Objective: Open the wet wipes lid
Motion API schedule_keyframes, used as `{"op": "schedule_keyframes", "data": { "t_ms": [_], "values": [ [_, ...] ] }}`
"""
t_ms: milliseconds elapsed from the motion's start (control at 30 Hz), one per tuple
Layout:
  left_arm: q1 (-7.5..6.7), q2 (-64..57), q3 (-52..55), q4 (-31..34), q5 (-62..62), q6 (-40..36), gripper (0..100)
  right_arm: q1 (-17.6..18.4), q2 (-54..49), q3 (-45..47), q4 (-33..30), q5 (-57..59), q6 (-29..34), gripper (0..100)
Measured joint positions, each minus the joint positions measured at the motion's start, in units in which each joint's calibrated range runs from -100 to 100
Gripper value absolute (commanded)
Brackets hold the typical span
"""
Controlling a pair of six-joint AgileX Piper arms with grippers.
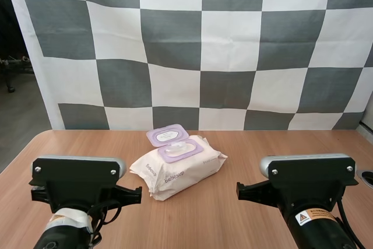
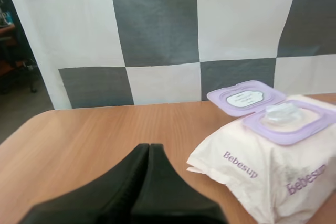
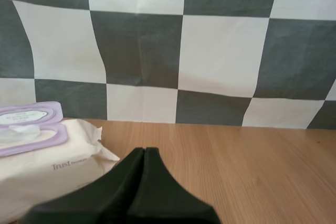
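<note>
A cream pack of wet wipes (image 1: 178, 169) lies on the wooden table (image 1: 233, 214) between my two arms. Its purple lid (image 1: 167, 134) is flipped back and stands open, showing the wipe in the purple-framed opening (image 1: 180, 149). The left wrist view has the pack (image 2: 273, 166) and its raised lid (image 2: 245, 97) just beyond and to one side of my left gripper (image 2: 149, 148), whose fingers lie together as one dark wedge, holding nothing. My right gripper (image 3: 144, 152) is likewise shut and empty, with the pack (image 3: 47, 169) off to its side.
Both arm bases (image 1: 78, 193) (image 1: 306, 193) sit at the near edge of the table. Bare wood stretches left and right of the pack. A round hole (image 1: 367, 177) shows in the table at the far right edge.
</note>
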Motion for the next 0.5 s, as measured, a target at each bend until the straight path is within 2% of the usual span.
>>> {"op": "schedule_keyframes", "data": {
  "t_ms": [100, 500],
  "values": [
    [-0.93, 0.0, 0.0, 0.0, 0.0, -2.05, 0, 0.0, 0.0, 0.0, 0.0, 3.68, 0.0, 0],
    [-0.93, 0.0, 0.0, 0.02, 0.19, -2.16, 0, 0.0, 0.0, 0.0, 0.17, 3.87, 0.0, 0]
  ]
}}
